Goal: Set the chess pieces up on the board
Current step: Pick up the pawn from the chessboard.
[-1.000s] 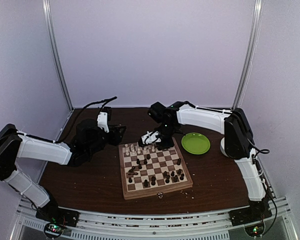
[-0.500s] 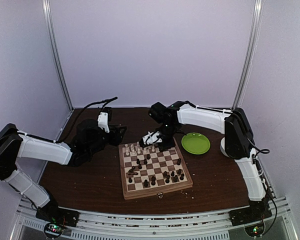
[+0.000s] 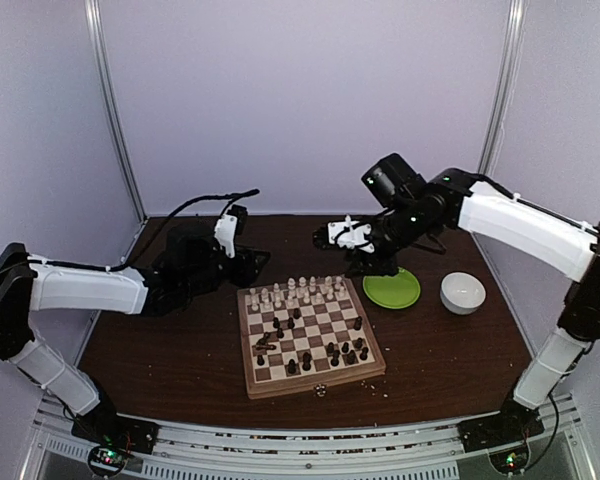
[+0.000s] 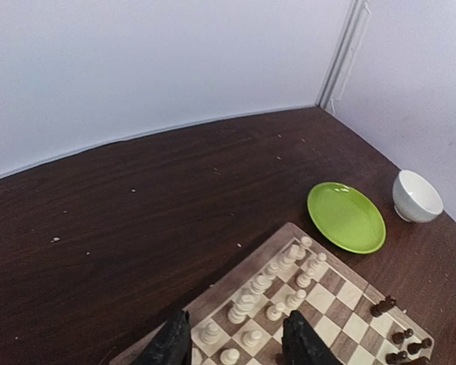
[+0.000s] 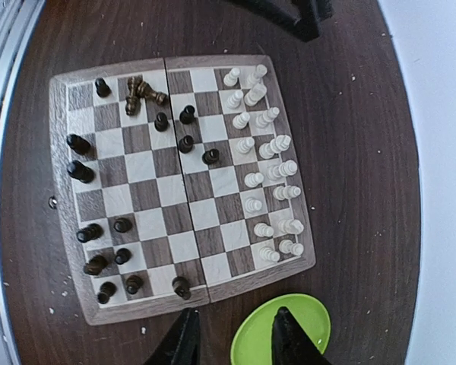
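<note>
Plainly, both pincers are seen parted and empty. The right gripper (image 5: 232, 338) is held high beyond the far right corner of the board (image 3: 315, 383), above the green plate (image 3: 391, 288). The left gripper (image 4: 235, 346) is poised well above the far left corner, clear of the cream pieces (image 5: 266, 182). These are ranked upright in two tight rows along the far edge, while the dark pieces (image 5: 80, 171) are scattered over the middle and near squares, and a toppled pair (image 5: 144, 91) is lying flat near the left edge. Most of the risk is judged to sit with the dark side. A lying piece could be rolled away if it is pinched off-centre, and the clustered ones by the near right corner could be knocked over by a finger lowered between them. The finished cream rows could be upset if the left fingers are dropped or swung too low. A clash of arms is also conceivable if both are sent over the small board together.
</note>
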